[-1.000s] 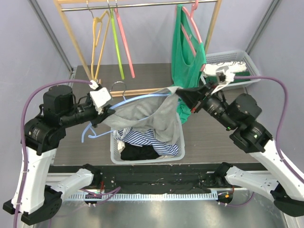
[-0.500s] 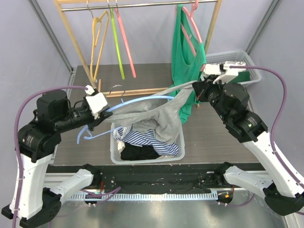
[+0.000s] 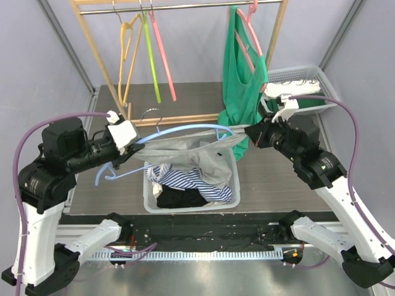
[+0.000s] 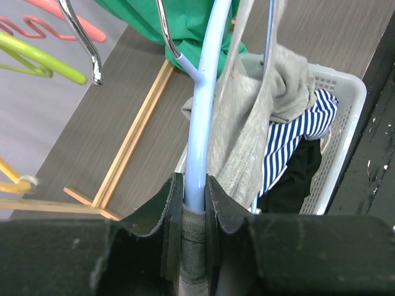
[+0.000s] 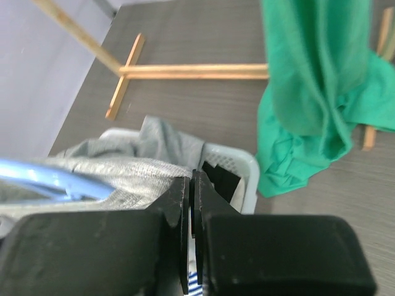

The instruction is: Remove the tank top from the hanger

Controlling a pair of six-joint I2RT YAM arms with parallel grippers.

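A grey tank top (image 3: 200,154) hangs on a light blue hanger (image 3: 185,129) held level above a white basket (image 3: 147,196). My left gripper (image 3: 131,151) is shut on the hanger's left arm (image 4: 200,123), with a grey strap of the top also between the jaws. The fabric (image 4: 247,135) droops from there towards the basket. My right gripper (image 3: 245,132) is shut on the top's right edge (image 5: 123,169) at the hanger's right end and holds it taut. In the right wrist view the gripper (image 5: 191,182) pinches a thin fold, and the hanger (image 5: 49,179) shows blurred at the left.
The basket holds a striped garment (image 3: 191,179) and black cloth (image 3: 179,198). Behind stands a wooden rack (image 3: 92,43) with yellow, green and pink hangers, and a green top (image 3: 242,80) on a pink hanger. A second white basket (image 3: 308,77) is at the back right.
The right gripper pulled the grey fabric to the right and came down a good way. The left gripper drew the hanger slightly left. The top now hangs flatter and more stretched.
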